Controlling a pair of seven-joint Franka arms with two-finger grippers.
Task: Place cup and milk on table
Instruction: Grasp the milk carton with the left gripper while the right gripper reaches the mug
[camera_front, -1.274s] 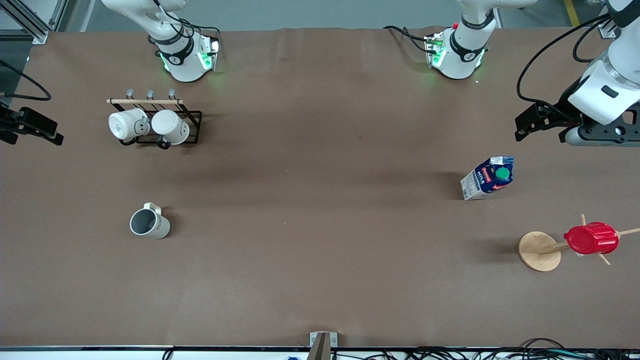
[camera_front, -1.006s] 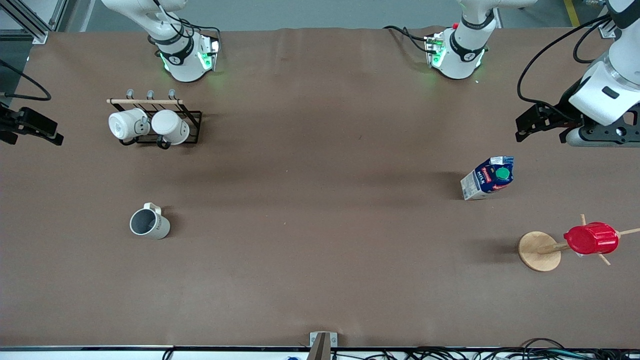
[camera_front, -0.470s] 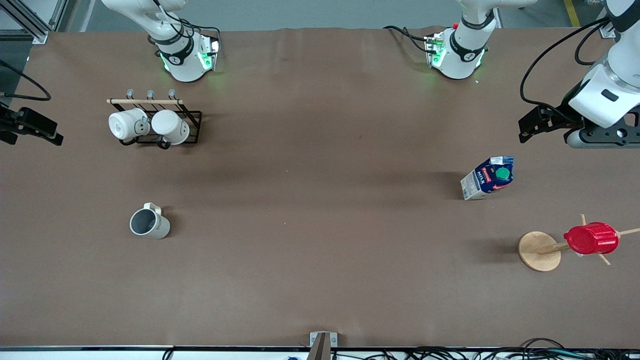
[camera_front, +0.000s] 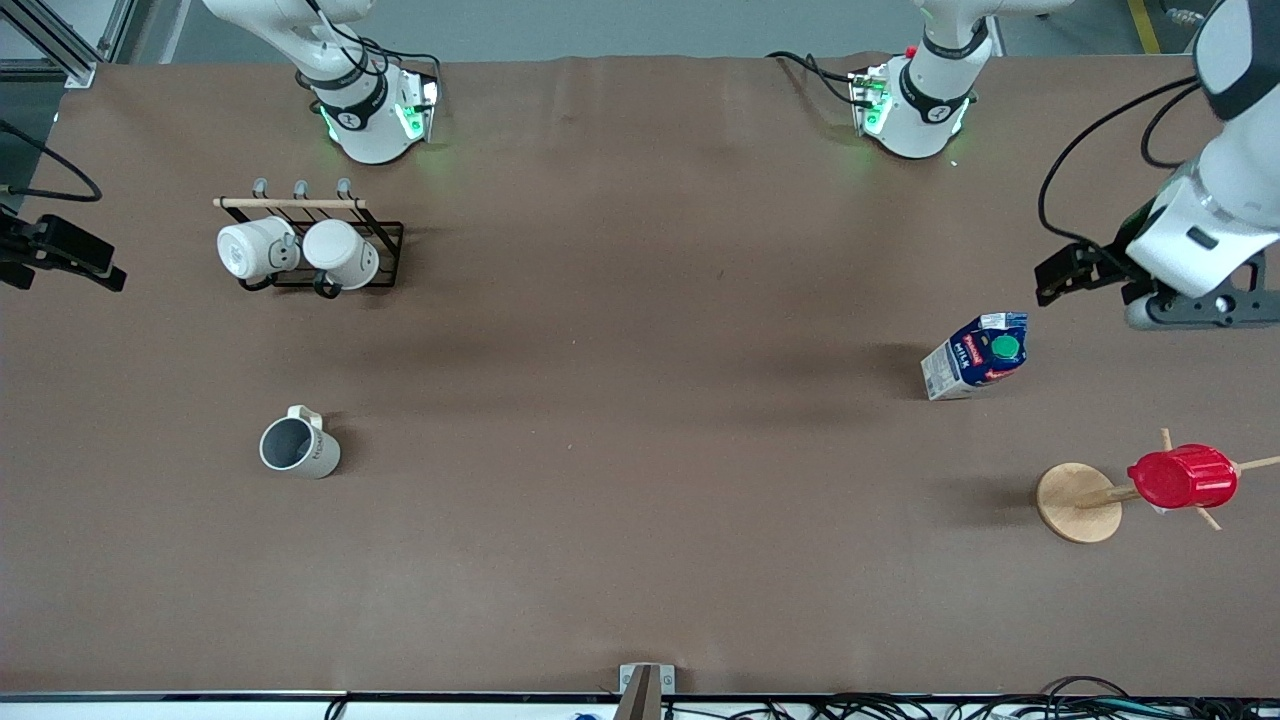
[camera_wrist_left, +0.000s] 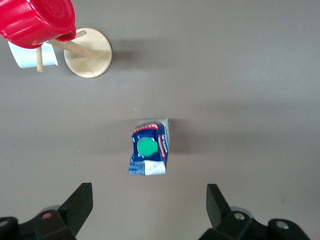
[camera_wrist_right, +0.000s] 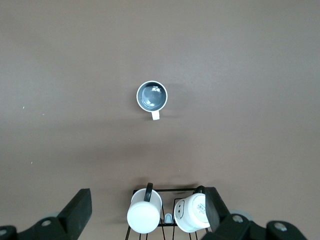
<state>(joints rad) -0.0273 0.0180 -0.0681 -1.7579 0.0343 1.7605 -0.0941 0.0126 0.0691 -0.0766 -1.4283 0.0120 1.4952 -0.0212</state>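
We see the cup (camera_front: 299, 447) standing upright on the brown bench (camera_front: 640, 520) toward the right arm's end, its grey inside open to the camera and its small handle pointing to about one o'clock in the front view; it is well apart from the wire rack (camera_front: 310, 240), which sits farther from the front camera and carries two white mugs (camera_front: 300, 253) turned upside down. The milk (camera_front: 975, 356) stands on the bench toward the left arm's end, green cap up (nothing touches it), with the wooden stand (camera_front: 1080, 502) and the red ribbed cup (camera_front: 1183, 477) hung on its pegs nearer the front camera, at roughly four o'clock from the carton. The left tool (camera_wrist_left: 149, 212) hangs in the air over the bench near the milk, and in its wrist view we see its fingers (camera_wrist_left: 80, 205) spread wide apart with the carton between and below them, untouched. The right tool (camera_wrist_right: 145, 212) is up over the rack, fingers likewise apart and holding nothing, with the cup in plain sight below it on the bench.
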